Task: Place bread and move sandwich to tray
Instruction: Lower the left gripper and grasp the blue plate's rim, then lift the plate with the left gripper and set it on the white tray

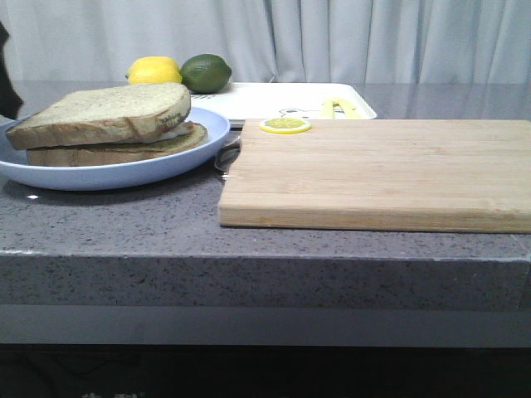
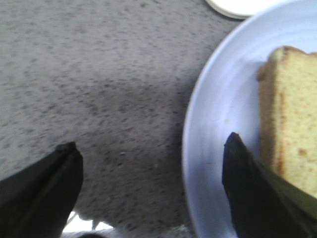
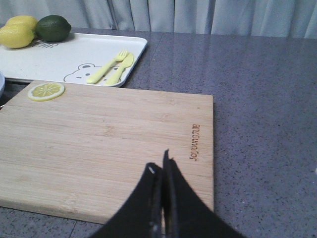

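The thick bread slice (image 1: 108,112) lies on top of a flatter brown-crusted slice (image 1: 124,151) on the light-blue plate (image 1: 108,172) at the left; together they form the sandwich, its egg hidden. The white tray (image 1: 274,106) lies behind the plate and board. My left gripper (image 2: 149,141) is open and empty, low at the plate's rim (image 2: 195,124): one finger (image 2: 247,183) is over the plate beside the bread (image 2: 290,124), the other (image 2: 49,188) over the counter. My right gripper (image 3: 159,163) is shut and empty above the cutting board (image 3: 99,144).
The wooden cutting board (image 1: 382,170) fills the middle and right, with a lemon slice (image 1: 285,125) on its far left corner. A lemon (image 1: 154,70) and lime (image 1: 206,73) sit at the tray's far left. A yellow fork and spoon (image 3: 111,67) lie on the tray (image 3: 74,54).
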Tool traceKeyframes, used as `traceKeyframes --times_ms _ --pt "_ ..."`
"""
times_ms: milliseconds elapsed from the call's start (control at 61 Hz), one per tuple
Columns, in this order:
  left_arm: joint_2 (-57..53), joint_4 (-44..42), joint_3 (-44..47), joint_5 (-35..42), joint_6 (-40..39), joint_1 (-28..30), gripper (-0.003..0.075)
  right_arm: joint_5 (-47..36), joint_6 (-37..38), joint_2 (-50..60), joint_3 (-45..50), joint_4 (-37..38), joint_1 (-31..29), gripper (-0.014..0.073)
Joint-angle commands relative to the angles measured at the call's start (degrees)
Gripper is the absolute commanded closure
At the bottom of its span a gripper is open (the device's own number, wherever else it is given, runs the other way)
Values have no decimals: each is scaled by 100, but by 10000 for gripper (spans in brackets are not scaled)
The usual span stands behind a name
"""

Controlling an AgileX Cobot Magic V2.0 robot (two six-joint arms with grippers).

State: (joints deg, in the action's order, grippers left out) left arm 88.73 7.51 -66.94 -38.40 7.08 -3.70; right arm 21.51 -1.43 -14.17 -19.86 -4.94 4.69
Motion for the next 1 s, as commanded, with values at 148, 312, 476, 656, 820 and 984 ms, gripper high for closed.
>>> traceKeyframes --times_ms 148,312,476,656,820,984 --pt "134 103 -192 377 32 -160 153 -515 -1 -44 -136 61 -25 664" --pt "264 103 -192 413 32 -160 176 -515 -1 -44 -136 61 -25 664" --pt "337 109 -192 389 32 -160 355 -515 -1 -44 -136 61 -25 664" --pt "347 109 -192 389 32 -160 650 -515 -1 -44 -136 61 -25 664" --pt "347 223 -221 350 32 -160 739 -515 -1 -44 -136 61 -25 664" --pt "323 522 -684 -142 32 -160 739 -515 -1 -44 -136 61 -25 664"
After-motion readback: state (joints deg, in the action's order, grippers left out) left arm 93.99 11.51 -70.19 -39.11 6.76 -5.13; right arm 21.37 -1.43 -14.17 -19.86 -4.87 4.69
